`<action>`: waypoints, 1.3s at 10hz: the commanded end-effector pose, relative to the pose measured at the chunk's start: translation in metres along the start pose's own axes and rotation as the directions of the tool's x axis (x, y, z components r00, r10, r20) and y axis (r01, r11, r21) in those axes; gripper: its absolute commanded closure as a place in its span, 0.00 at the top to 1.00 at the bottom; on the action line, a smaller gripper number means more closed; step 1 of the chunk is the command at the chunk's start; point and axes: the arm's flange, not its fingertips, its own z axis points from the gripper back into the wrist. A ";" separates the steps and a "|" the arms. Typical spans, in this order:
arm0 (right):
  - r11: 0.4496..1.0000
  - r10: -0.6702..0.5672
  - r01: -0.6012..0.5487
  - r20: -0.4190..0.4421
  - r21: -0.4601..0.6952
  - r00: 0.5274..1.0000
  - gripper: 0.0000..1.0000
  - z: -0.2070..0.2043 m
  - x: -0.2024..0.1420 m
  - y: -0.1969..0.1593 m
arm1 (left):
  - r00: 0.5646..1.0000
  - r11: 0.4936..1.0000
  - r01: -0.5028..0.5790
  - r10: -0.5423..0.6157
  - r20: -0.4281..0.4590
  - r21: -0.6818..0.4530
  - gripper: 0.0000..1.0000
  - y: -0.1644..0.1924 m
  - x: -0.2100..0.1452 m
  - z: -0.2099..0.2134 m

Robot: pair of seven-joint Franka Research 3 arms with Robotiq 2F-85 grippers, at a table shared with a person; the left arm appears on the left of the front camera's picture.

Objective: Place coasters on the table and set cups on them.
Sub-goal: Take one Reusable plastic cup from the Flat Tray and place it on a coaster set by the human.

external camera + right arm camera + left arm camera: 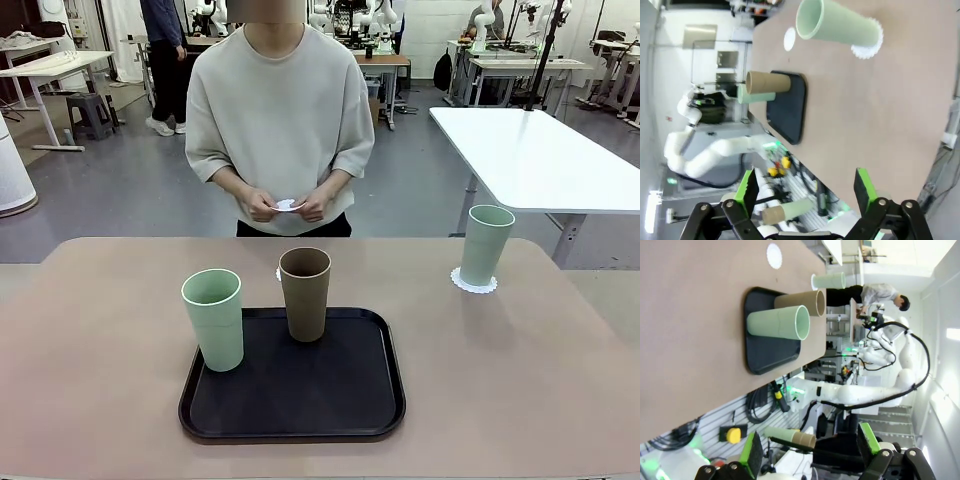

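Green cup (487, 245) on a white coaster (473, 282) at the far right of the table (520, 380), so one spot finished. Brown cup (305, 293) and second green cup (213, 318) parked on the black tray (300, 400), waiting for their spots. Spare coaster (774, 255) flat behind the brown cup, ready for one. Third coaster (287, 205) between the person's hands (316, 206), likely next to go down. Left gripper (809, 450) and right gripper (806, 192) wide open, holding nothing.

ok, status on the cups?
Left gripper, right gripper open, empty. One mint cup on coaster; brown cup, second mint cup on tray. Person's hands hold another coaster.
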 end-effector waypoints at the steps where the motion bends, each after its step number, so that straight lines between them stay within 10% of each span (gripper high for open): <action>1: 0.978 0.095 -0.112 -0.105 -0.174 0.990 1.00 -0.044 0.031 0.087 | 1.000 1.000 0.002 -0.002 0.006 -0.012 1.00 -0.002 -0.001 0.001; 5: 0.810 0.326 -0.465 -0.384 -0.357 0.864 1.00 -0.163 0.048 0.206 | 1.000 1.000 0.002 -0.002 0.006 -0.012 1.00 -0.002 -0.001 0.001; 8: 0.671 0.427 -0.640 -0.512 -0.374 0.746 1.00 -0.262 0.050 0.201 | 1.000 1.000 0.002 -0.002 0.006 -0.012 1.00 -0.002 -0.001 0.001; 13: 0.711 0.520 -0.682 -0.524 -0.173 0.675 1.00 -0.290 0.045 0.166 | 1.000 1.000 0.002 -0.002 0.006 -0.012 1.00 -0.002 -0.001 0.001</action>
